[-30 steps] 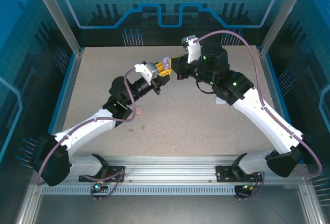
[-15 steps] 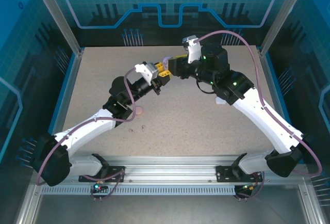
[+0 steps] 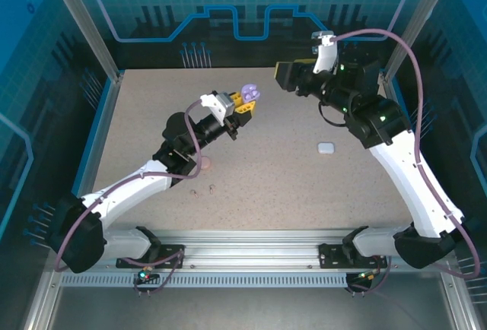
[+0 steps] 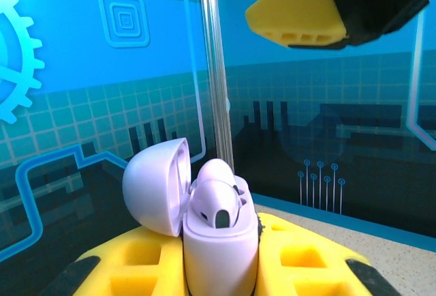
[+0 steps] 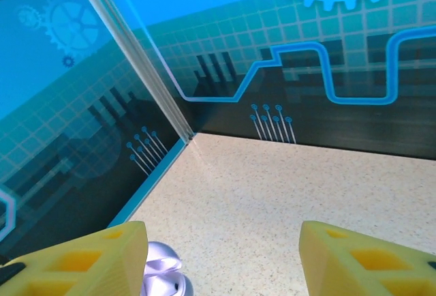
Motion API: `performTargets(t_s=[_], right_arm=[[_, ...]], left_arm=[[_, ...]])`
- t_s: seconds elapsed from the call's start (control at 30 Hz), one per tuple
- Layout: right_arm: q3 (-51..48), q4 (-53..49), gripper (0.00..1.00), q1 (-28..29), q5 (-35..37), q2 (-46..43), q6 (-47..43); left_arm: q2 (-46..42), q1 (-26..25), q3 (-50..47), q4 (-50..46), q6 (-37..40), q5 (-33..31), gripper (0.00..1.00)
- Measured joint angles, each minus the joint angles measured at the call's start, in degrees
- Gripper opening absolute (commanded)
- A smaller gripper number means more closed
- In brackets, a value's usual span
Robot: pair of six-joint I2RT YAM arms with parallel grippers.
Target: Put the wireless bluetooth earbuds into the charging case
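One purple charging case [image 4: 219, 248] is grasped by the left gripper [image 3: 243, 103], which is clenched on the body of the case from both sides and holds it above the far middle of the desk [image 3: 266, 193]. Its lid [image 4: 155, 185] stands open and is tipped to the left. Inside we see a purple earbud [image 4: 216, 206] seated with its head up. Behind it there is a second rounded shape, and we cannot tell if this is another earbud. A white case [image 3: 326, 147] lies on the right part of the desk, well apart from both arms.

The right gripper [image 3: 284, 74] is raised at the far right. Its jaws are released and stand partly open, with nothing between them.

The left wrist view gives us the inside of the purple case, which is too small to read from the top. The right wrist view shows two yellow fingers [image 5: 75, 262] with the desk and part of the purple case beyond them. From the top we also see a small pink thing [image 3: 205, 164] on the desk beside the left arm, and two tiny things [image 3: 195, 191] nearer to us, too small to name.
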Motion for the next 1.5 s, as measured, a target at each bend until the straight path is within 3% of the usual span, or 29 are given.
performTargets(t_s=[0.47, 0.63, 0.9, 1.33, 1.5], right_arm=[[23.2, -18.8, 0.58, -2.1, -4.1, 27.6, -1.1], [28.2, -24.0, 0.57, -1.9, -4.4, 32.5, -1.9], [21.9, -26.3, 0.55, 0.5, -3.5, 28.8, -2.8], [9.3, -25.2, 0.55, 0.7, -0.5, 14.8, -2.1], [6.7, -22.9, 0.59, -2.2, 2.9, 12.0, 1.3]], left_arm=[[4.4, -4.0, 0.0, -2.1, -1.5, 1.6, 0.00], [5.8, -4.2, 0.0, -2.1, -1.5, 1.6, 0.00], [7.3, -4.2, 1.3, -2.0, -1.4, 1.4, 0.00], [9.2, -4.8, 2.9, -2.4, -0.9, 0.3, 0.00], [10.3, -4.8, 3.3, -2.5, -2.3, 0.2, 0.00]])
